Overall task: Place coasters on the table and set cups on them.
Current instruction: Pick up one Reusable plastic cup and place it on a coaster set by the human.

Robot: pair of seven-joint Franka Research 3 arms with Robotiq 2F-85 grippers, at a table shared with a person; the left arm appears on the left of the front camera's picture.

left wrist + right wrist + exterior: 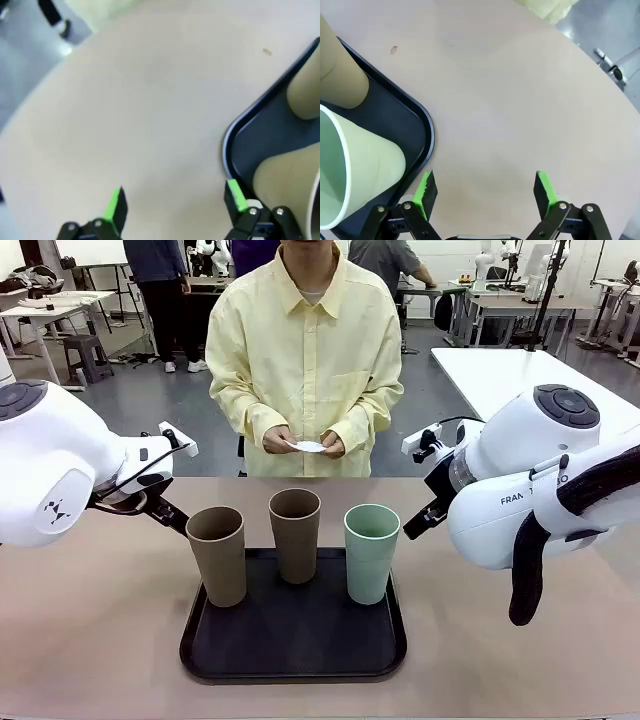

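Note:
Three cups stand upright on a black tray (290, 665): a brown one (217, 555) at the left, a brown one (295, 535) at the back middle, and a mint green one (371, 552) at the right. The person at the far side holds white coasters (308, 446) in both hands above the table edge. My left gripper (175, 200) hangs open over bare table (140, 115) just left of the tray (237, 145), holding nothing. My right gripper (485, 187) is open over bare table right of the tray (417, 125), beside the mint cup (367, 165).
The beige-pink table (100, 640) has free room on both sides of the tray and between the tray and the person. My two white arms flank the tray, left (60, 465) and right (520, 490). A white table (500, 375) stands behind at the right.

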